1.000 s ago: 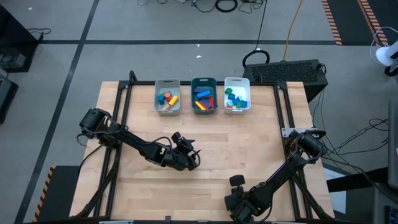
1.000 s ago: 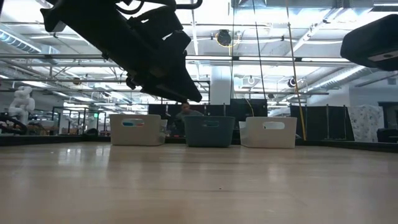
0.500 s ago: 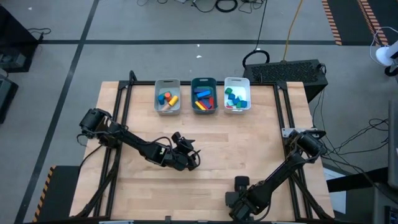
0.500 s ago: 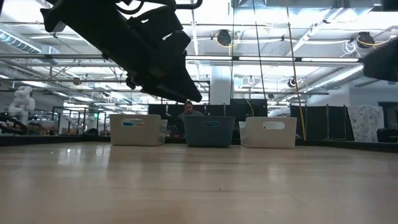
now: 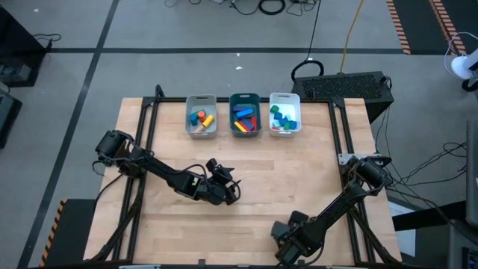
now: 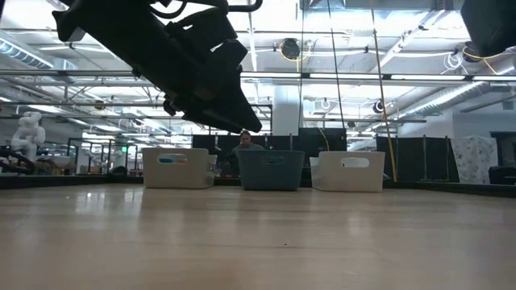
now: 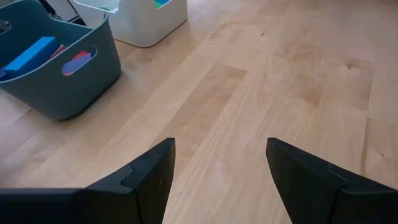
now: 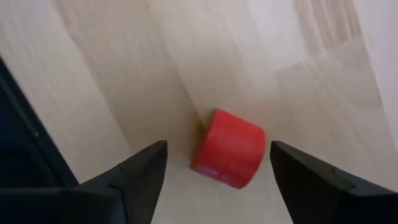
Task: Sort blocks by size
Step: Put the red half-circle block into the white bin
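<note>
**Red block lies between spread right fingers**

Wooden table (image 5: 299, 172); three trays at twelve o'clock hold sorted blocks (image 5: 243, 118). Left gripper (image 7: 219, 163) hovers mid-table, open, empty. Right gripper (image 8: 217, 163), at five o'clock, stands wide around a red block (image 8: 228, 149) on the table.

Left arm stretched low from the table's (image 5: 246, 161) left edge toward its middle, left gripper (image 5: 231, 188) above the boards with fingers (image 7: 152, 171) spread, right arm folded along the table's right side, right gripper (image 5: 282, 237) at the near edge, fingers (image 8: 146, 171) apart
</note>
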